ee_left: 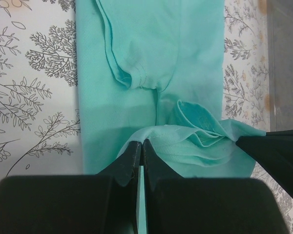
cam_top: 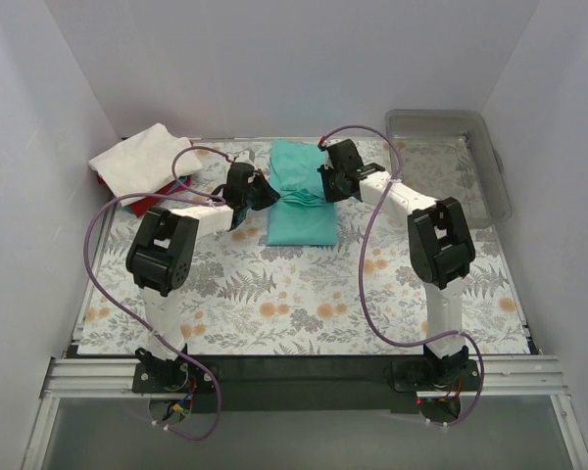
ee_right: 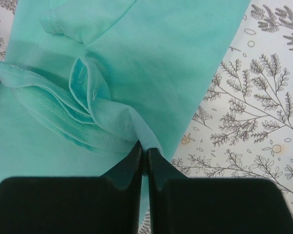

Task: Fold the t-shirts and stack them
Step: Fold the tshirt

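A teal t-shirt [cam_top: 299,201] lies folded into a long strip in the middle of the floral mat. My left gripper [cam_top: 259,189] is shut on its left edge, the cloth lifted into a ridge [ee_left: 185,139]. My right gripper [cam_top: 329,183] is shut on its right edge, with the cloth bunched in folds [ee_right: 88,117]. Both hold the shirt [ee_right: 185,58] near its middle, facing each other. A white t-shirt [cam_top: 142,157] lies on top of a pile at the back left, with red [cam_top: 157,197] and blue cloth [cam_top: 135,208] showing under it.
A clear grey plastic tray [cam_top: 451,157] stands at the back right; its edge shows in the left wrist view [ee_left: 285,63]. White walls close in the back and both sides. The floral mat [cam_top: 304,294] covers the table.
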{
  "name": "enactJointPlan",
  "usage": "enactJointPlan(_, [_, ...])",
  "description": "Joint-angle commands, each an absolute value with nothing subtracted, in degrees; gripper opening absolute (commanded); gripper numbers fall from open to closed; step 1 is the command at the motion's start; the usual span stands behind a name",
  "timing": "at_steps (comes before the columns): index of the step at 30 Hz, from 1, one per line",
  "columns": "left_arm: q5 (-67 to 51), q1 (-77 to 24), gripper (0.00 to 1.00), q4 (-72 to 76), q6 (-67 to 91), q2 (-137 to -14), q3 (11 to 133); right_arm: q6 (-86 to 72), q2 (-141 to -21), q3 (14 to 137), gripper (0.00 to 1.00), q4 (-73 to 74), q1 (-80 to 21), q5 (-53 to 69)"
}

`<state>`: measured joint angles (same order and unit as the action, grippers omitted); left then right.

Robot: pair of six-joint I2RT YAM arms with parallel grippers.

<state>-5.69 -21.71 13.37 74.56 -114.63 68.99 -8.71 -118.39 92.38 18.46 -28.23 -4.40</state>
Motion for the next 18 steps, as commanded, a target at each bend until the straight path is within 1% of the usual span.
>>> enactJointPlan(1, [-6.5, -21.1, 0.0, 15.6, 74.5, -111.6, 70.0, -7.6, -119.4, 96.6, 0.01, 18.2, -27.5, -4.0])
enactJointPlan(10, [-6.3, -20.3, 0.0, 13.2, 73.0, -116.9, 75.9, -7.7, -123.0, 100.3, 0.01, 19.2, -26.6, -2.7])
enactJointPlan(11, [-5.0, -20.3, 0.2, 12.4, 72.8, -116.9, 76.3, -7.7, -123.1, 100.7, 0.18, 19.3, -26.6, -2.8])
enactJointPlan(12, [-4.3, -20.3, 0.3, 12.1, 72.7, -116.7, 76.5, -7.7, -123.4, 101.3, 0.25, 19.5, -26.6, -3.0])
enactJointPlan(13, [-3.3, -20.3, 0.44, 11.9, 72.5, -115.8, 76.6, -7.6, -123.4, 101.4, 0.33, 19.9, -26.6, -3.0])
enactJointPlan(14, [-1.6, -20.2, 0.62, 11.3, 72.1, -115.1, 76.7, -7.5, -123.1, 101.7, 0.4, 20.0, -26.5, -3.1])
enactJointPlan(15, [-0.7, -20.3, 0.74, 11.3, 71.9, -114.3, 76.6, -7.4, -122.3, 101.8, 0.5, 20.1, -26.5, -3.3])
enactJointPlan(17, [1.0, -20.3, 0.88, 11.2, 71.4, -111.1, 75.4, -7.1, -120.8, 101.5, 0.59, 20.3, -26.5, -3.6])
enactJointPlan(18, [2.0, -20.5, 0.89, 11.3, 70.8, -110.0, 74.8, -7.1, -118.8, 101.2, 0.64, 20.3, -26.5, -3.9])
